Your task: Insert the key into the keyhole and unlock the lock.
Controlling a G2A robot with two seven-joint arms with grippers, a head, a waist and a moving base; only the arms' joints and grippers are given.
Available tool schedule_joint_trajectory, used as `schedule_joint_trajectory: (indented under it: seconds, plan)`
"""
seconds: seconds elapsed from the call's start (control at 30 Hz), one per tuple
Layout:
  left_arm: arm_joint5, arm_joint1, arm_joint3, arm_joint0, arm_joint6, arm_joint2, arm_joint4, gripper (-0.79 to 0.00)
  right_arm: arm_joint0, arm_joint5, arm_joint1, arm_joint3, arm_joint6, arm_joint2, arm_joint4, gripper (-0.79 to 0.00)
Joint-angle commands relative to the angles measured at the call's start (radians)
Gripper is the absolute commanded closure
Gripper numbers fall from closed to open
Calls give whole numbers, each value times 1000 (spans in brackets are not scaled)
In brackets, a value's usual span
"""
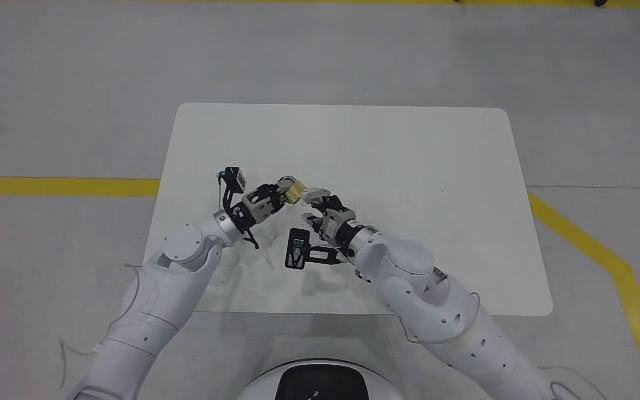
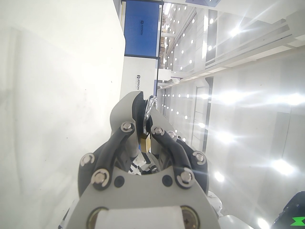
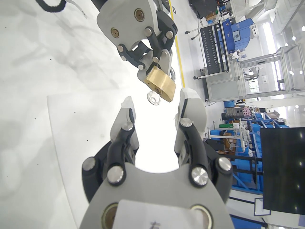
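Observation:
A brass padlock with a silver shackle hangs in the air above the white table. My left gripper is shut on the shackle, with the brass body outside its fingertips, toward my right gripper. A silver key sticks out of the keyhole in the padlock's underside, its round head free. My right gripper is open, its two fingertips either side of the key head and slightly short of it, touching nothing. From above, both grippers meet over the table's left-middle, at the padlock.
The table top around the grippers is bare, with free room to the right and far side. Its near edge lies close behind the arms. A yellow floor line runs past the table's left side.

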Motion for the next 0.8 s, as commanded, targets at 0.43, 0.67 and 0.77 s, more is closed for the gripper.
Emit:
schedule_joint_trajectory:
  seconds: [0.43, 0.67, 0.77]
  plan:
    - [1, -6, -9, 10, -6, -6, 18, 0, 0, 36, -30, 31, 46, -41, -109, -299]
    - [1, -8, -13, 15, -8, -11, 19, 0, 0, 33, -41, 44, 34, -27, -84, -46]
    - [2, -8, -14, 16, -10, -14, 20, 0, -4, 31, -44, 45, 30, -20, -78, 0]
